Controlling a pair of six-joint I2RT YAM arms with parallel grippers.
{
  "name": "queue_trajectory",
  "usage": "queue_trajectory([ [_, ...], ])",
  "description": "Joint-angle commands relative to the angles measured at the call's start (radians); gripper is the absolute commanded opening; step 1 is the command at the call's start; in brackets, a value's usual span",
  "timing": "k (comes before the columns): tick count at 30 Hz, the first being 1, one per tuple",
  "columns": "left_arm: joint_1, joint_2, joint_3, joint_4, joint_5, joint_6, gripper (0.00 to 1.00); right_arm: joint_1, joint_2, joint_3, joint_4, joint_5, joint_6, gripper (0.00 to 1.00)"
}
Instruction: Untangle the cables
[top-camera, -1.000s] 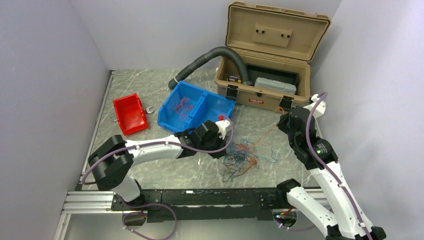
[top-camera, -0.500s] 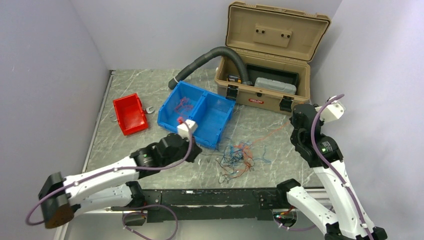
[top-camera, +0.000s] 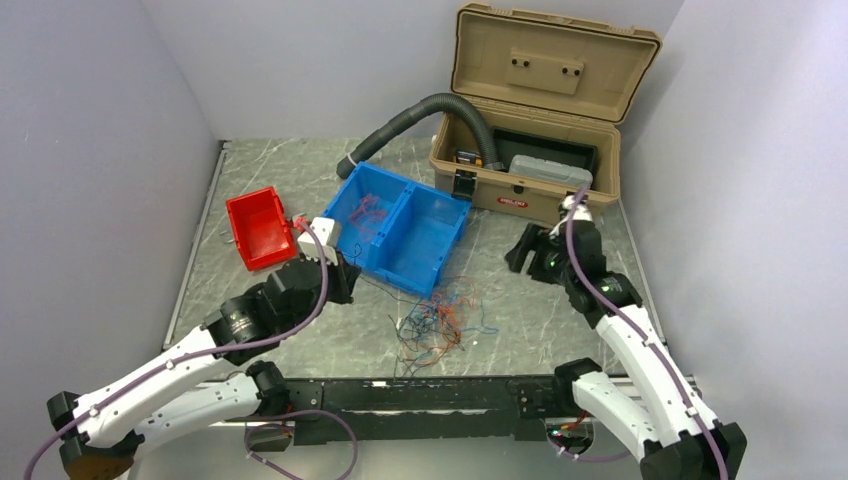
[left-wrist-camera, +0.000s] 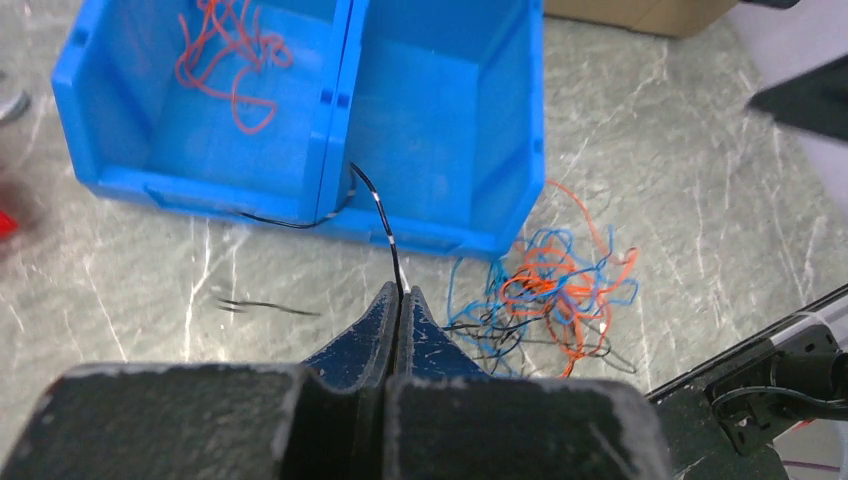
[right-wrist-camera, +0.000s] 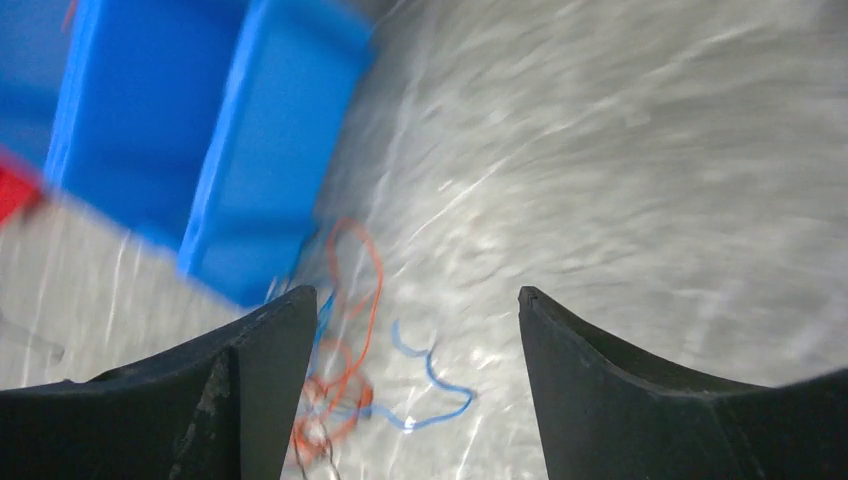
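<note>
A tangle of thin red, blue and black cables (top-camera: 435, 320) lies on the table in front of the blue bin (top-camera: 428, 238). My left gripper (left-wrist-camera: 402, 294) is shut on one black cable (left-wrist-camera: 376, 206). That cable runs up from the tips and bends left along the bin's front wall (left-wrist-camera: 250, 205). In the top view the left gripper (top-camera: 343, 282) sits at the bin's near-left corner, left of the tangle (left-wrist-camera: 552, 290). My right gripper (right-wrist-camera: 415, 295) is open and empty above the table. It stands right of the loose cables (right-wrist-camera: 335, 390), and its place in the top view is (top-camera: 520, 250). Several red cables (left-wrist-camera: 232, 60) lie in the bin's left compartment.
A red bin (top-camera: 260, 228) stands left of the blue bin, with a small wrench (top-camera: 300, 217) between them. An open tan toolbox (top-camera: 540, 150) is at the back right. A grey corrugated hose (top-camera: 420, 112) arcs from it to the blue bin's far corner.
My left gripper has pulled back to the left with the black cable, dragging the tangle left. My right gripper has opened and swung down and left toward the table.
</note>
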Motion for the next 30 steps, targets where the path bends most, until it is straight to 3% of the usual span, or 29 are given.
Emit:
queue_trajectory([
  [1,0.002,0.038,0.08,0.025,0.007,0.085,0.0,0.116,0.017,-0.06,0.217,-0.506,-0.173,0.76],
  [4,0.003,0.065,0.1,0.051,0.024,0.105,0.0,0.27,0.045,-0.084,0.253,-0.466,-0.21,0.76],
  [8,0.002,0.105,0.145,0.05,0.023,0.13,0.0,0.387,0.063,-0.15,0.353,-0.485,-0.219,0.75],
  [18,0.007,0.157,0.234,0.016,-0.011,0.183,0.0,0.524,0.222,-0.271,0.529,-0.407,-0.201,0.64],
  [21,0.012,0.164,0.244,0.008,-0.012,0.188,0.0,0.535,0.255,-0.288,0.575,-0.353,-0.159,0.45],
  [25,0.025,0.167,0.259,-0.053,-0.087,0.136,0.0,0.535,0.205,-0.306,0.571,-0.238,-0.093,0.0],
  [30,0.228,0.12,0.264,-0.224,-0.16,0.007,0.0,0.505,-0.023,-0.318,0.352,0.186,0.047,0.0],
])
